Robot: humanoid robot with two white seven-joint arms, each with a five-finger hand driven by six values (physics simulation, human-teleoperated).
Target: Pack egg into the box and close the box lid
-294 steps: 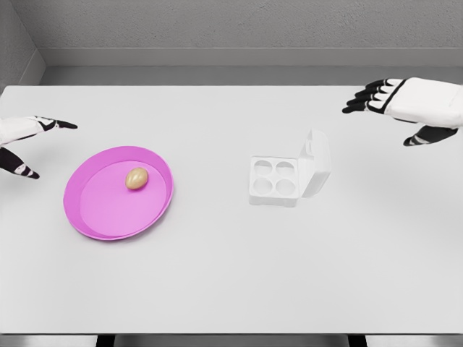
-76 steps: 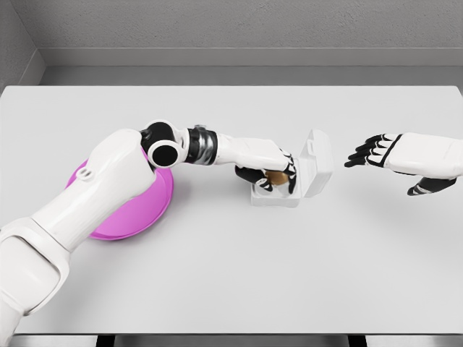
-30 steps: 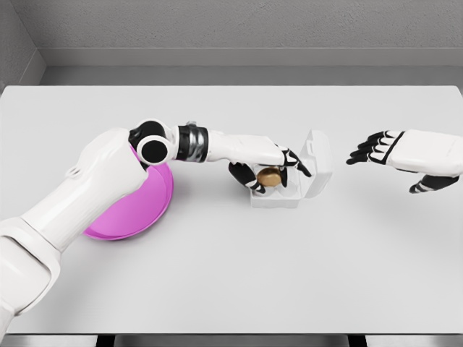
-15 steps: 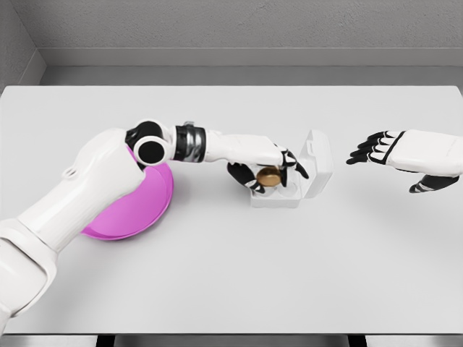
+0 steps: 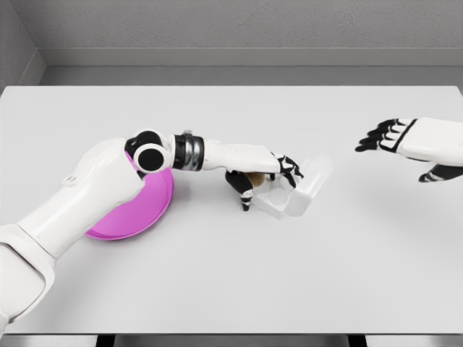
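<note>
white moulded plastic makes up the small four-cup egg box (image 5: pixel 288 200), which sits askew on the pale grey surface (image 5: pixel 231 275) with its hinged lid (image 5: pixel 316 181) open to the right. the left hand (image 5: pixel 262 178) hangs over the box's near-left corner, fingers (image 5: pixel 243 191) curled down around the tan egg (image 5: pixel 255 176), which shows only as a sliver under the palm; whether it is seated in a cup cannot be told. the box looks light and easily pushed, so the release should be gentle and straight up, away from the rim. the right hand (image 5: pixel 412 141) hovers well to the right, fingers spread and empty, placed to swing the lid over. the pink round plate (image 5: pixel 145 210) lies behind the left forearm.
</note>
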